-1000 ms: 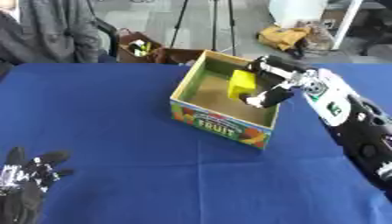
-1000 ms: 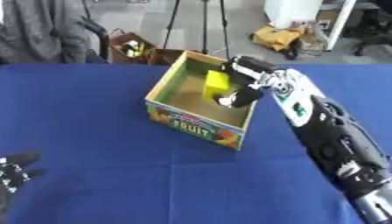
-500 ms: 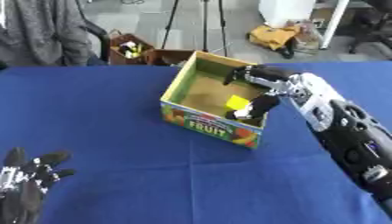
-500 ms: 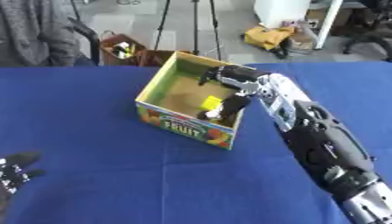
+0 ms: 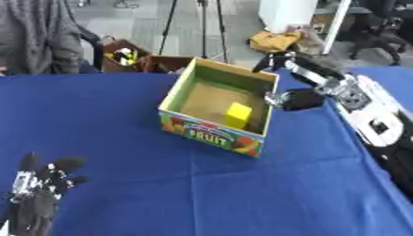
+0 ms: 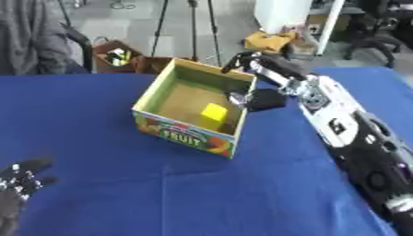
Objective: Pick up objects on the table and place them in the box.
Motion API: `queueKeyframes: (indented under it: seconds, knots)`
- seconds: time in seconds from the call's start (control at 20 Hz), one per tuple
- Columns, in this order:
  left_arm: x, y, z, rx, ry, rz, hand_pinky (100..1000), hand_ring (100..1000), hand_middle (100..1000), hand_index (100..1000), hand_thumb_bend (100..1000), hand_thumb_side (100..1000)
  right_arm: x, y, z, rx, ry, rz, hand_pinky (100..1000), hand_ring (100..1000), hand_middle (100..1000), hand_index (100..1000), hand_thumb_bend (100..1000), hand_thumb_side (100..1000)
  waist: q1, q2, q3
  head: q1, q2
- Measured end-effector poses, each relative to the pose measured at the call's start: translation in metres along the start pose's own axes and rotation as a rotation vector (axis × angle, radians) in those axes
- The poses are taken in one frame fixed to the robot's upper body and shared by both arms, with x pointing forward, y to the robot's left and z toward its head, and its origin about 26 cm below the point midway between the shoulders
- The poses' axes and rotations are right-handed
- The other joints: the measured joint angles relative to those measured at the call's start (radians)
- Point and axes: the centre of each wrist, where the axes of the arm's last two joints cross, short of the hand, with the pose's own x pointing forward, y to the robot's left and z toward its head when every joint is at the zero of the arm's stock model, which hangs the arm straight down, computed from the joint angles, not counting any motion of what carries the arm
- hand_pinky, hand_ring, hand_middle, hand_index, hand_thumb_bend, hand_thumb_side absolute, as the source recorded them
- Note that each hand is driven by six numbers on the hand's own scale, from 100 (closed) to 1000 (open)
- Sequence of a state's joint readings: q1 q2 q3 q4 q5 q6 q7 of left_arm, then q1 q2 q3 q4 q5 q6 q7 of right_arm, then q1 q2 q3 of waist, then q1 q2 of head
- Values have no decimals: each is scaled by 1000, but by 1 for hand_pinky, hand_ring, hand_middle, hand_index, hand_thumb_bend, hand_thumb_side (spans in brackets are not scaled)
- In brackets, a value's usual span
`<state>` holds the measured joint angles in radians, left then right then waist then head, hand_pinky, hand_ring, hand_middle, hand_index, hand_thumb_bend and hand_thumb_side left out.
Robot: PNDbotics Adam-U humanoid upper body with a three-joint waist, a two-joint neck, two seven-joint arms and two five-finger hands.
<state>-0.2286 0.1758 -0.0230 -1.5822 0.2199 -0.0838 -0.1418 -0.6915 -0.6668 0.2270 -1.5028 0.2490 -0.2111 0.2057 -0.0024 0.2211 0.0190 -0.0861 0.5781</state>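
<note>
The yellow block (image 5: 238,113) now lies loose inside the box (image 5: 211,134); the right hand (image 5: 300,87) has pulled back to its 3 o'clock rim, fingers spread, empty. The left hand (image 5: 38,199) rests open at 7 o'clock.

Your right arm (image 6: 347,126) reads as a black shell with big white/silver panels along the forearm, small dark marks and a round fastener-like spot on the white sections. Silver bracket at the wrist, with grey linkage running up into the right hand (image 5: 300,79). That hand is black with silver joint hardware between the segments; thumb pad looks like dark matte rubber. Your left hand (image 5: 36,193) is all black, with small white/silver specks scattered across the back and along the fingers, likely screws or markers. Can't make out any cables.
</note>
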Motion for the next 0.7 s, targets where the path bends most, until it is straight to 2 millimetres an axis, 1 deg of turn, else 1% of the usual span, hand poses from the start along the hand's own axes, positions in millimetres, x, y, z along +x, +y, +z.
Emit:
queueKeyframes:
  seconds: [0.1,0.15,0.3,0.5,0.7]
  knots:
    - [0,2,0,14,-2,-1,731,860,705,665,484,1000,8,1,21,-82,16,-118,745,845,753,822,100,807,3,0,-16,17,0]
    - [0,3,1,20,-4,-2,731,860,705,664,484,1000,12,1,31,-122,25,-171,717,832,734,806,100,863,5,0,-21,23,0]
    - [1,5,1,40,-9,-4,731,859,704,663,482,1000,20,9,60,-230,78,-337,688,820,713,800,100,920,9,0,-37,37,0]
    - [2,7,1,56,-15,-5,730,859,704,663,480,1000,19,29,91,-344,169,-533,677,814,707,799,100,934,21,1,-52,53,-1]
    - [3,8,1,66,-21,-6,730,859,704,662,477,1000,17,50,111,-428,228,-671,663,791,686,792,100,913,28,5,-55,62,-4]
